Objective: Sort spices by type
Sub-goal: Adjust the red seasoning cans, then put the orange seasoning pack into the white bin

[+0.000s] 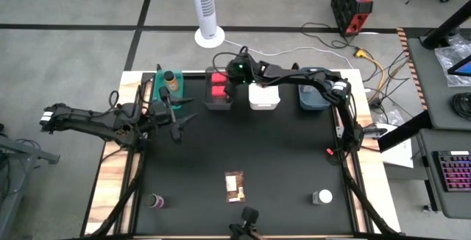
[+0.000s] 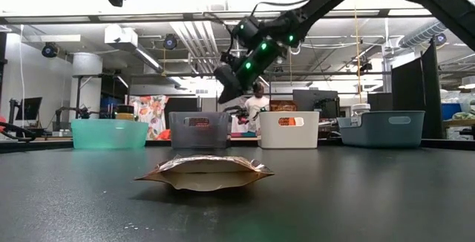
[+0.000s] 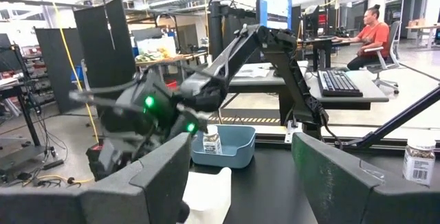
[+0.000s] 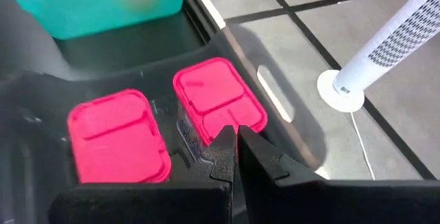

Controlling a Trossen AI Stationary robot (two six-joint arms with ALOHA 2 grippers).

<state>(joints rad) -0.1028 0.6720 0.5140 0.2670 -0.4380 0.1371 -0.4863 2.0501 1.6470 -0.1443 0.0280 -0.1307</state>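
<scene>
Two red square tubs (image 4: 120, 136) (image 4: 218, 100) lie side by side in the grey bin (image 1: 218, 104). My right gripper (image 4: 235, 141) hangs shut just above them, with nothing in it, and in the low view my right gripper (image 2: 225, 90) is clear of the bin's rim. A flat orange-brown packet (image 1: 234, 185), a dark-capped bottle (image 1: 156, 201) and a white-capped jar (image 1: 322, 196) rest on the black table near its front edge. My left gripper (image 1: 184, 124) waits open at the table's left, raised off the surface.
Four bins stand in a row at the far edge: teal (image 1: 163, 91) with a brown bottle (image 1: 171, 80) in it, grey, white (image 1: 263, 96) and blue (image 3: 234, 152) with a small jar (image 3: 212, 141) inside. A person sits at a desk beyond the table.
</scene>
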